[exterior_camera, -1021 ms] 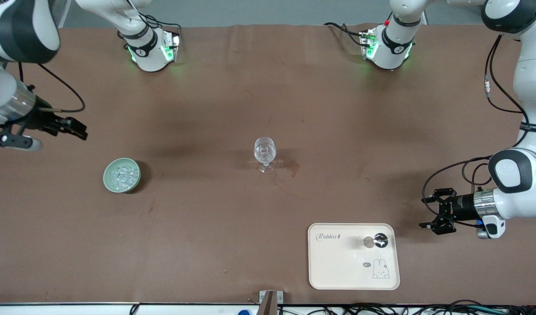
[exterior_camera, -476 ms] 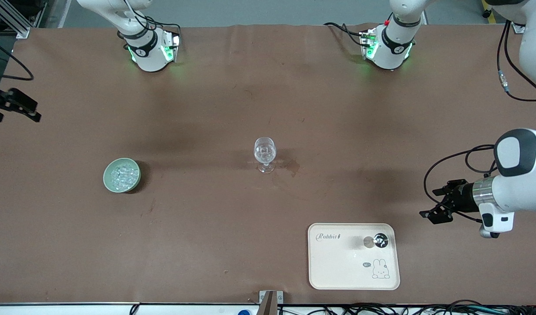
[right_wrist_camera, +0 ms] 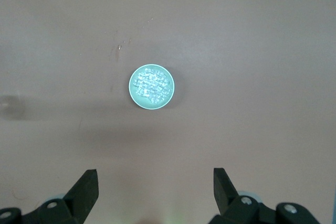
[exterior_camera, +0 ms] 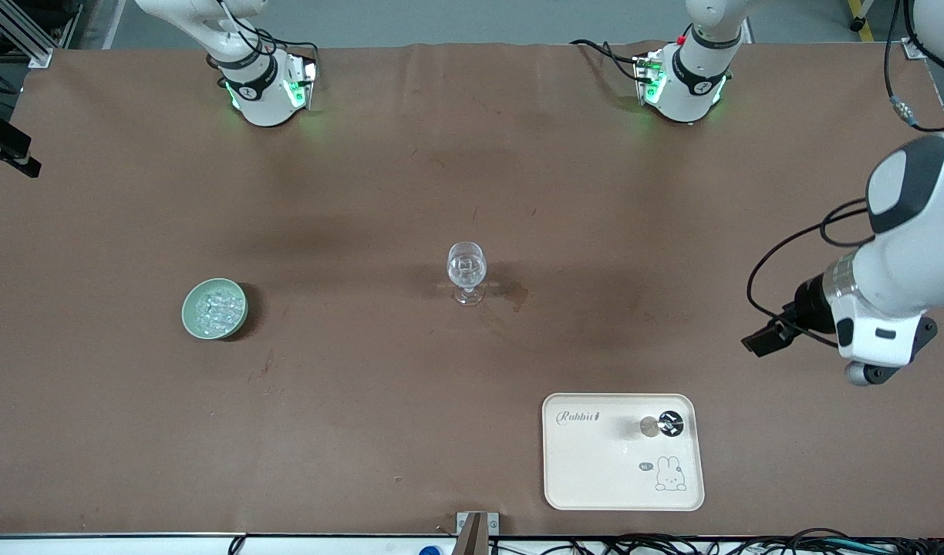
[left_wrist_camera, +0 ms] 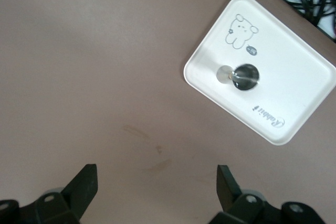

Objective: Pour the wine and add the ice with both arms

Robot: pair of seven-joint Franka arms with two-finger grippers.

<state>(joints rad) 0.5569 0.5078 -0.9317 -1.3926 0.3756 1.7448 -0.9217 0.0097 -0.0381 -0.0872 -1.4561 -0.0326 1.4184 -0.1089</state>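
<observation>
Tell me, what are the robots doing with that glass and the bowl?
Nothing is being held right now. The left claw hangs open near the tray, which has a small metal stemmed cup on it. The right claw hangs open high above the green bowl of ice. The glass stands alone mid-table, with a cube or two inside.

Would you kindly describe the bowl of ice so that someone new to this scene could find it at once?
Start from the brown table and find the clear stemmed glass at its middle. From there, look toward the right arm's end of the table for the small round pale green bowl, standing alone. It is the only coloured dish, heaped with small clear ice cubes.
</observation>
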